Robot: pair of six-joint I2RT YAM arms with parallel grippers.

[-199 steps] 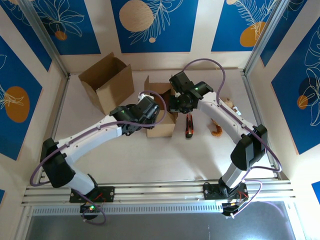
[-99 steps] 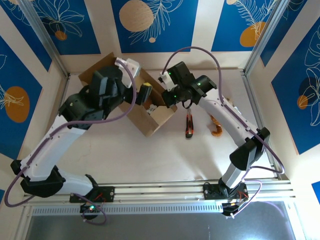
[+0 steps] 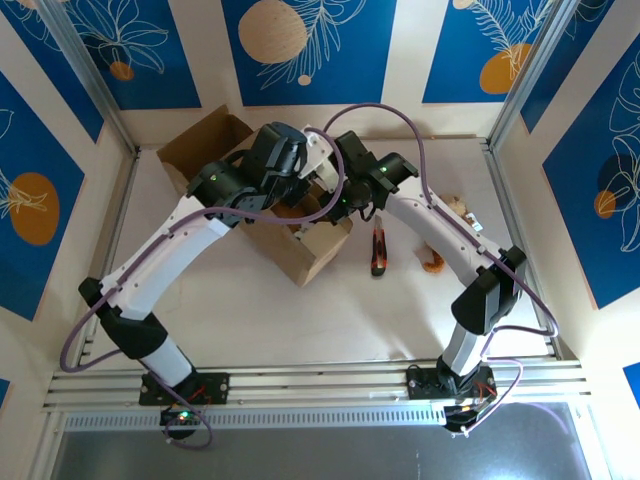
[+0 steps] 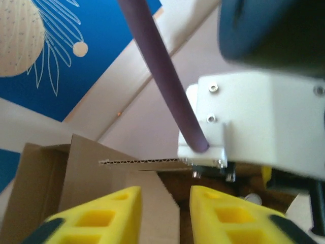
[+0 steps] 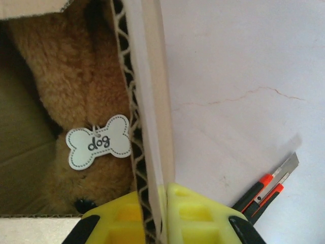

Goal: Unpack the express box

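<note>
Two grippers are meeting at the brown corrugated cardboard express box [image 3: 312, 252], which is sitting mid-table toward the far side of the pale tabletop [image 3: 300, 320]. The right gripper [image 5: 152, 203] is pinching the box's right-hand wall between its yellow fingers, pressed together on the card. The left gripper [image 4: 165, 206] is hovering over the opening with its yellow fingers standing apart and a cardboard flap showing in the gap; I cannot tell whether it is gripping that flap. Inside the box, a brown plush dog toy [image 5: 76, 76] is lying against the pinched wall, wearing a white bone-shaped tag [image 5: 98, 147].

Judging from this, the step in hand is getting the toy out. The right grip should be anchoring the box while the left is reaching past the flap, taking the plush by its body, not the tag, and lifting straight up. The right arm's purple cable [image 4: 162, 76] is running close to the left wrist, so it is needing clearance. The orange-and-black box cutter [image 3: 378, 250] is lying just right of the box.
</note>
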